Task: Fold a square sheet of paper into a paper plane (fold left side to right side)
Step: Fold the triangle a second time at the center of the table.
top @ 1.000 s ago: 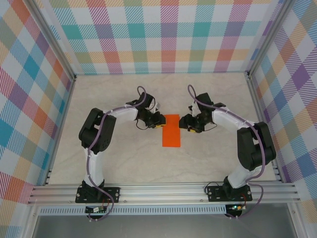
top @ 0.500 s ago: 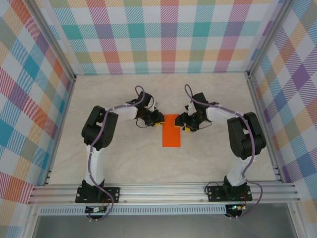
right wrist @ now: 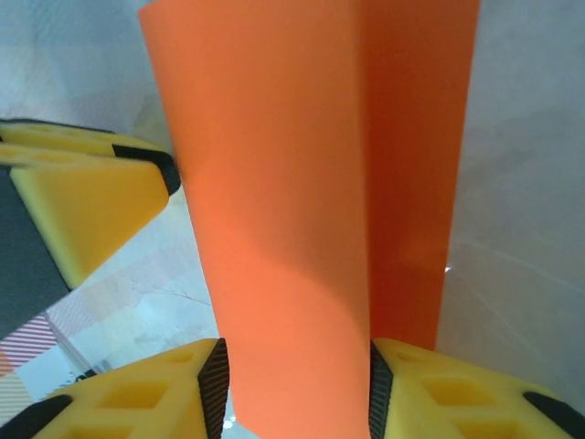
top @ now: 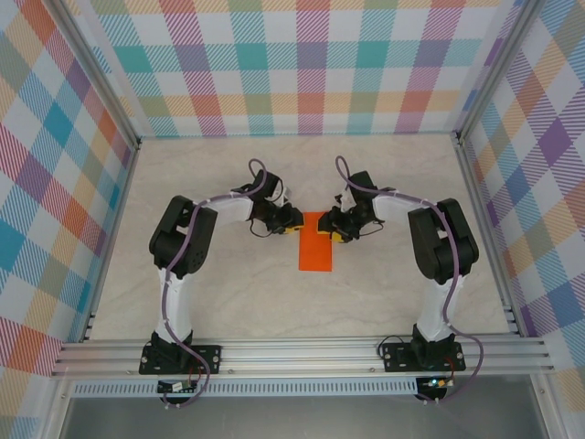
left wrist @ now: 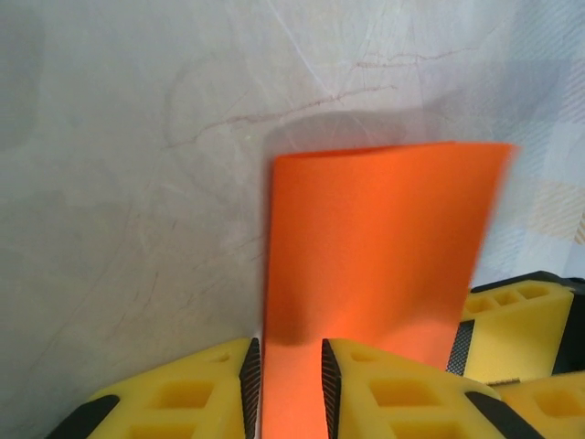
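The square sheet of paper [top: 317,245] lies in the middle of the table as a bright orange upright rectangle, doubled over. My left gripper [top: 291,225] sits at its far left corner. In the left wrist view the jaws [left wrist: 291,355] stand a little apart over the paper's [left wrist: 375,247] left edge, and orange shows through the gap. My right gripper [top: 336,229] is at the far right corner. Its jaws [right wrist: 297,358] stand wider apart, with a bowed upper layer of the paper [right wrist: 292,183] spanning from pad to pad. No paper plane shape is formed.
The marble-look tabletop [top: 228,302] is walled by plaid panels and aluminium posts [top: 466,155]. The right gripper's yellow fingers [left wrist: 516,329] are close beside the left one; the left gripper's fingers [right wrist: 82,201] appear in the right wrist view.
The right gripper has slid left onto the paper's far right corner and its jaws have narrowed. The left gripper has stayed almost still at the far left corner.
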Motion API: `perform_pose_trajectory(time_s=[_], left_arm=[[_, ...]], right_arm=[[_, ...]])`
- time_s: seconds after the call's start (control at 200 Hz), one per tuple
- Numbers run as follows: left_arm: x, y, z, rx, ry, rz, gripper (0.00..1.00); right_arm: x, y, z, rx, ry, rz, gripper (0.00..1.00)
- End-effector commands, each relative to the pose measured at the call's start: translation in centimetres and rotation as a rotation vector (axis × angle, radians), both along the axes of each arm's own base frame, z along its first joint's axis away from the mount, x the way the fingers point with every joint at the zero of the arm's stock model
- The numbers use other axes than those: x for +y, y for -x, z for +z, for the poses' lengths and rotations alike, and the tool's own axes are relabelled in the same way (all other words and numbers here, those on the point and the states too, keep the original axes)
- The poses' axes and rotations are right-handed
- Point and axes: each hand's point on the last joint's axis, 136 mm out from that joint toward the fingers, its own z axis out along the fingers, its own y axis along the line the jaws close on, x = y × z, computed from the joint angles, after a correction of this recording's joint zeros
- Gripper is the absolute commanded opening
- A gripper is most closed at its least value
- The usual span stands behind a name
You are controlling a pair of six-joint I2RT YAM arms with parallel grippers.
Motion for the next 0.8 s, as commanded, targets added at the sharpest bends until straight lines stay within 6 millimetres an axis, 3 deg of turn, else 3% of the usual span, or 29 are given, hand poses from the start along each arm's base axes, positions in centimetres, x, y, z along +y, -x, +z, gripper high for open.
perform_pose_trajectory(time_s=[0.0, 0.125, 0.25, 0.375, 0.495, 0.585, 0.795], left_arm=[[0.5, 0.0, 4.2, -0.126, 0.019, -0.012, 0.32], [1.5, 2.2, 6.5, -0.253, -0.054, -0.054, 0.41], [1.0, 6.4, 8.0, -0.384, -0.132, -0.150, 0.52], [-0.6, 11.0, 9.1, -0.504, -0.174, -0.267, 0.61], [-2.3, 14.5, 9.1, -0.579, -0.222, -0.375, 0.66], [-3.0, 15.5, 8.7, -0.622, -0.282, -0.411, 0.68], [-4.9, 15.7, 6.9, -0.662, -0.359, -0.478, 0.72]], right_arm=[[1.1, 0.1, 1.0, 0.005, -0.071, 0.010, 0.38], [1.1, 0.4, 2.0, 0.008, -0.080, 0.003, 0.34], [1.1, 0.8, 3.4, 0.017, -0.093, -0.008, 0.33], [1.3, 1.0, 4.4, 0.040, -0.111, -0.015, 0.32], [1.5, 1.0, 5.0, 0.064, -0.122, -0.027, 0.31], [1.6, 0.9, 5.3, 0.072, -0.130, -0.032, 0.31], [1.9, 0.7, 5.5, 0.091, -0.143, -0.047, 0.29]])
